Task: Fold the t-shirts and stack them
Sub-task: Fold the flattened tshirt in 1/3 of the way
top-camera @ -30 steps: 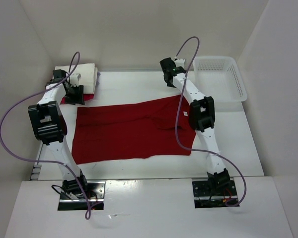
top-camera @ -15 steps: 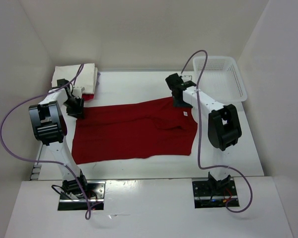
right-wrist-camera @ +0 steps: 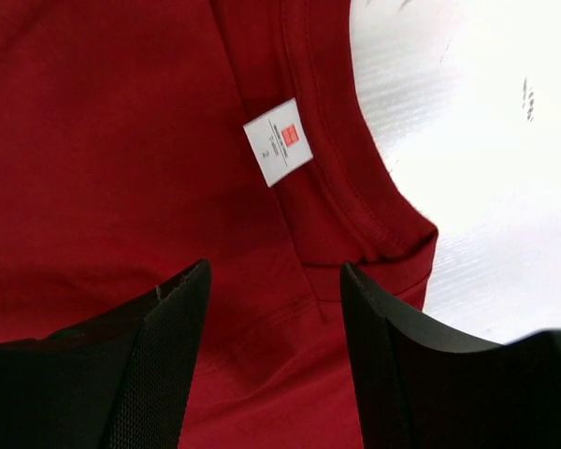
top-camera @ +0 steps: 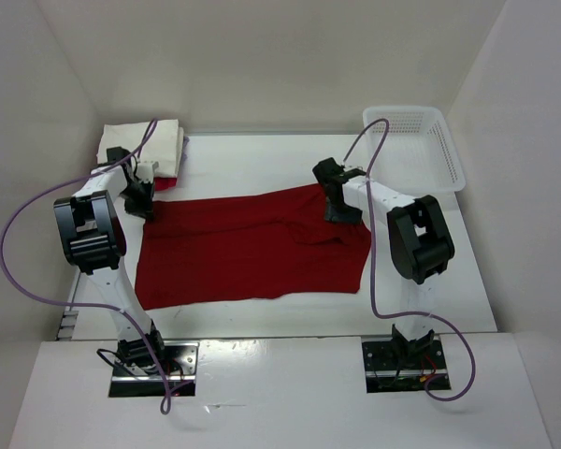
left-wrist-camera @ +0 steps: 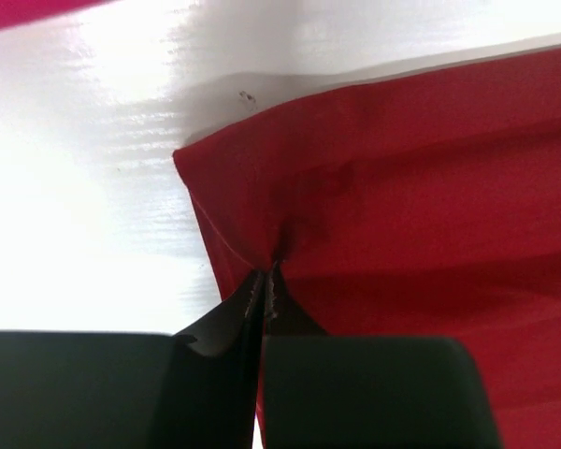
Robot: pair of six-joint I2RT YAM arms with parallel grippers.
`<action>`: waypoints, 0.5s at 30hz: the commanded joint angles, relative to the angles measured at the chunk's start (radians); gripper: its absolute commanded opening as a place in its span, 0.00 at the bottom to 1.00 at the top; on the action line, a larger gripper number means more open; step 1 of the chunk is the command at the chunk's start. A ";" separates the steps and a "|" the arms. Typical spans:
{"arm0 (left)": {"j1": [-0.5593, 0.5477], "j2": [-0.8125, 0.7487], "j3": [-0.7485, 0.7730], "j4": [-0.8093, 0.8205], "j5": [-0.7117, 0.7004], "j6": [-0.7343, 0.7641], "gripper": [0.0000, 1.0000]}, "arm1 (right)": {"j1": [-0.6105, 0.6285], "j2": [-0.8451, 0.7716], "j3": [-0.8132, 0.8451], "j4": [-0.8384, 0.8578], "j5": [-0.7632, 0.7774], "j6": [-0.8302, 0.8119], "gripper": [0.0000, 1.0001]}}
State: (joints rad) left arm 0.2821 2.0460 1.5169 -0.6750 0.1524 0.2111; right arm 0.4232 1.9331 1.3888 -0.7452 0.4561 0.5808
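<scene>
A dark red t-shirt [top-camera: 252,248] lies spread flat across the middle of the table. My left gripper [top-camera: 148,208] is at its far left corner and is shut on a pinch of the dark red cloth [left-wrist-camera: 430,206]; the left wrist view shows the jaws [left-wrist-camera: 266,281] closed with fabric puckered between them. My right gripper [top-camera: 341,210] hovers open over the collar at the shirt's far right. Its fingers [right-wrist-camera: 274,271] straddle the red cloth [right-wrist-camera: 103,140] just below the white neck label [right-wrist-camera: 279,140]. Folded cream t-shirt [top-camera: 142,140] sits on a stack at the back left, with a red edge [top-camera: 168,181] under it.
A white lattice basket [top-camera: 404,112] stands at the back right corner. White walls enclose the table on three sides. Bare white tabletop [top-camera: 430,271] shows to the right of the shirt and behind it.
My left gripper has come down on the shirt's far left corner and closed on it. My right arm swung down and nearer, from above the table to the collar, still open.
</scene>
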 commanded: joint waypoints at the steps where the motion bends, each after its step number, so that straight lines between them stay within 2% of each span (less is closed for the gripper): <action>1: 0.003 -0.021 0.042 0.052 0.003 0.013 0.00 | 0.006 -0.034 -0.024 0.046 -0.011 0.042 0.63; 12: 0.003 -0.056 0.137 0.081 0.016 -0.007 0.00 | -0.034 0.012 -0.115 0.046 -0.057 0.113 0.63; 15: 0.003 0.003 0.146 0.081 -0.011 0.002 0.00 | -0.043 0.012 -0.125 0.055 -0.057 0.113 0.63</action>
State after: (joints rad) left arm 0.2821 2.0396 1.6264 -0.6163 0.1577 0.2070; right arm 0.4023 1.9316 1.3075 -0.7136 0.3908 0.6724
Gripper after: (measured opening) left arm 0.004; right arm 0.627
